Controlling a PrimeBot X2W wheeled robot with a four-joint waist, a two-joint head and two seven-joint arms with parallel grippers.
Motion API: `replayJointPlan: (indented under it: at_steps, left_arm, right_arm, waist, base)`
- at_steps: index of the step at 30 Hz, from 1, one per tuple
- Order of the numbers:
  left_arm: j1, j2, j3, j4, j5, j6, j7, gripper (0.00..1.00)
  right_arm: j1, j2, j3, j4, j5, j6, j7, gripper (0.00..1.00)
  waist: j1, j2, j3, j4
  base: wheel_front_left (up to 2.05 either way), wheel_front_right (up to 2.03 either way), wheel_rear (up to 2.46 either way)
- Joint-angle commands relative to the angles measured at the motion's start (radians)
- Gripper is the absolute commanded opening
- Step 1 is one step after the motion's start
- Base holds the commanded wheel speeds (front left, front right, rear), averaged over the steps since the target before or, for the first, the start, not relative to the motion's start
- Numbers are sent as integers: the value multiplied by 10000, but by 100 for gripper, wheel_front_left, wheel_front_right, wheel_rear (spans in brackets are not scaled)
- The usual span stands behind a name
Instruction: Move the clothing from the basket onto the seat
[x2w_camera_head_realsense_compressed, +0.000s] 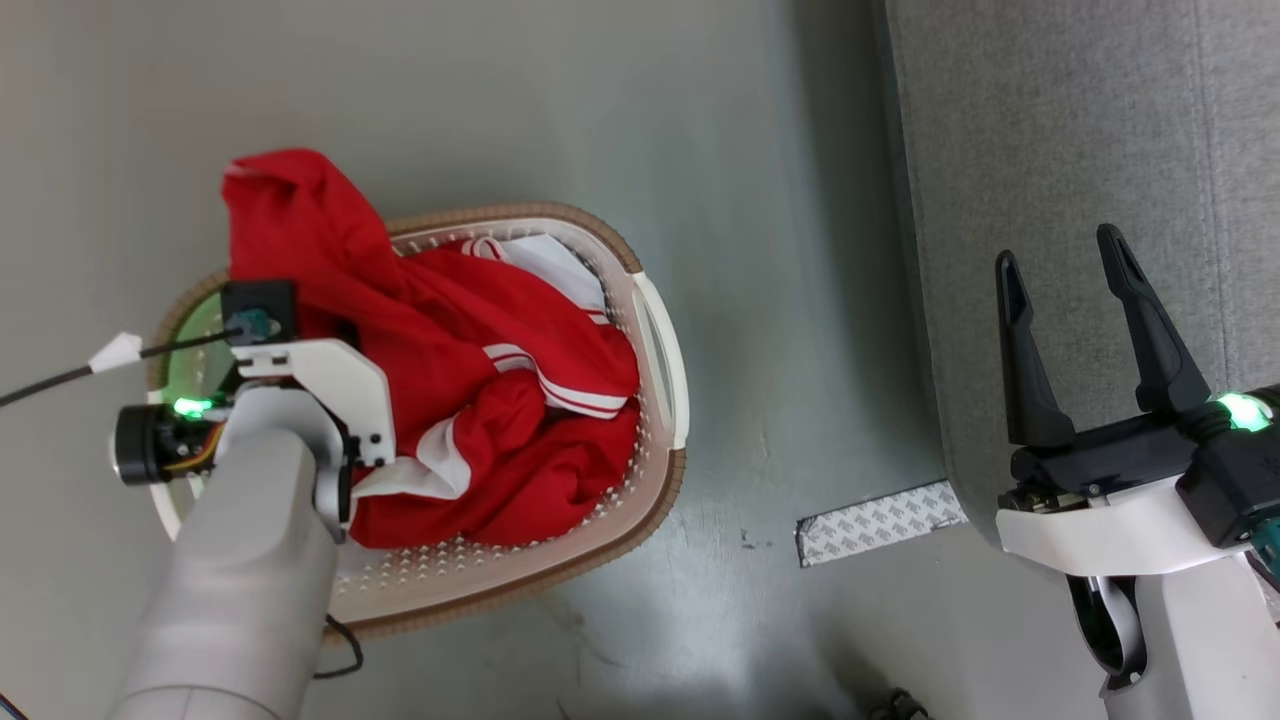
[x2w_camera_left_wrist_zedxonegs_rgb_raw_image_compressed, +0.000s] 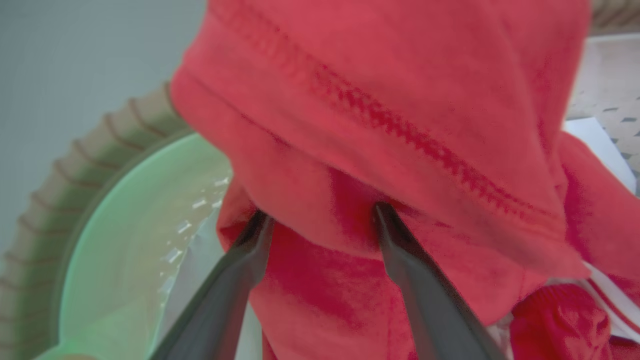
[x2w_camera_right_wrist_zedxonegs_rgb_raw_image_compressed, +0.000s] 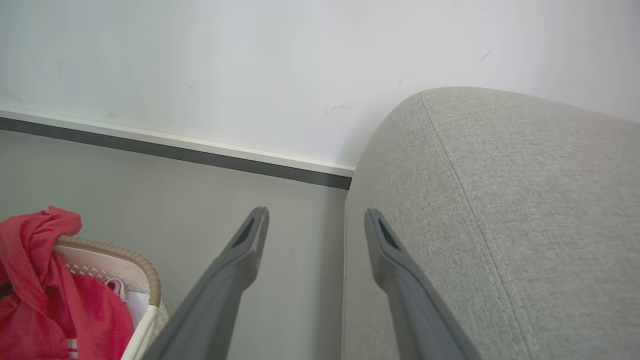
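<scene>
Because the clothing (x2w_camera_head_realsense_compressed: 480, 400), heaped in the basket (x2w_camera_head_realsense_compressed: 665, 360), covers its tips, we see the left gripper (x2w_camera_left_wrist_zedxonegs_rgb_raw_image_compressed: 320, 217) only partly, jaws apart; the right gripper (x2w_camera_head_realsense_compressed: 1058, 250), jaws also apart, is at the seat (x2w_camera_head_realsense_compressed: 1050, 120) edge.

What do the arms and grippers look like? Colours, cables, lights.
Left arm: pale grey rounded forearm, white wrist bracket, green light, square black block feeding a thin black cable with a white tag. Left gripper: two long dark grey tapered fingers. Right gripper: same fingers with recessed slots near the tips, on a black base, white wrist shell, green light.
</scene>
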Motion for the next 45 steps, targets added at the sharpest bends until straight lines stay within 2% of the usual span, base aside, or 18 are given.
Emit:
replayJointPlan:
  at_steps: [1, 7, 8, 9, 10, 13, 18, 20, 25, 30, 33, 37, 45]
  left_arm:
    - [-146, 86, -24, 72, -48, 13, -48, 100]
    - [-480, 124, -179, 342, 3, -35, -227, 100]
    - [-526, 127, -206, 372, 12, -43, -281, 46]
    - [-545, 77, -252, 396, 26, -14, -327, 11]
    - [-568, 80, -289, 425, 36, -34, -406, 0]
    - [-578, 10, -387, 546, 5, -129, -517, 0]
    - [-273, -249, -462, 766, -237, -571, -765, 0]
    - [-65, -410, -477, 813, -400, -884, -942, 0]
    - [688, -672, -443, 844, -999, -1998, -1317, 0]
    - [1497, -763, -504, 521, -1738, -2662, -1578, 0]
    - [2038, -785, -789, -36, -2559, -2841, -1648, 0]
    - [2913, -784, -1642, -1402, -3775, -2876, -1563, 0]
    - [4579, -550, -1799, -4205, -4476, -2810, -1181, 0]
  right_arm:
    - [-144, 34, 37, -36, 57, -24, -1, 100]
    - [-188, 35, 120, -48, 176, -24, -1, 100]
    - [-187, 35, 130, -38, 186, -24, -1, 100]
    - [-191, 35, 133, -24, 190, -24, -1, 100]
    - [-195, 35, 136, -8, 208, -24, -1, 100]
    - [-173, 32, 96, 67, 248, -24, -1, 100]
    - [-9, 31, 35, 297, 244, -24, 0, 100]
    - [103, 31, 26, 427, 213, -24, -1, 100]
    - [503, 24, -124, 748, 72, -24, -1, 100]
    - [1074, 19, -312, 1051, -97, -25, 0, 100]
    - [1446, 19, -391, 1172, -163, -25, -1, 100]
    - [1900, -40, -453, 1328, -239, -25, -1, 100]
    - [2549, -95, -433, 1432, -311, -25, -1, 100]
  waist:
    - [-1, 0, 153, -55]
    - [-1, 0, 404, -134]
    - [-1, 0, 425, -144]
    - [-1, 0, 438, -150]
    - [-1, 0, 443, -154]
    - [-1, 0, 353, -121]
    - [-1, 0, -225, 146]
    - [-1, 0, -607, 275]
    - [-1, 0, -1822, 634]
    - [-1, 0, -3130, 1013]
    - [-1, 0, -3849, 1196]
    - [-1, 0, -4682, 1390]
    - [-1, 0, -5991, 1563]
  base:
    - [0, 0, 0]
    - [0, 0, 0]
    - [0, 0, 0]
    - [0, 0, 0]
    - [0, 0, 0]
    - [0, 0, 0]
    - [0, 0, 0]
    - [0, 0, 0]
    - [0, 0, 0]
    - [0, 0, 0]
    - [0, 0, 0]
    - [0, 0, 0]
    - [0, 0, 0]
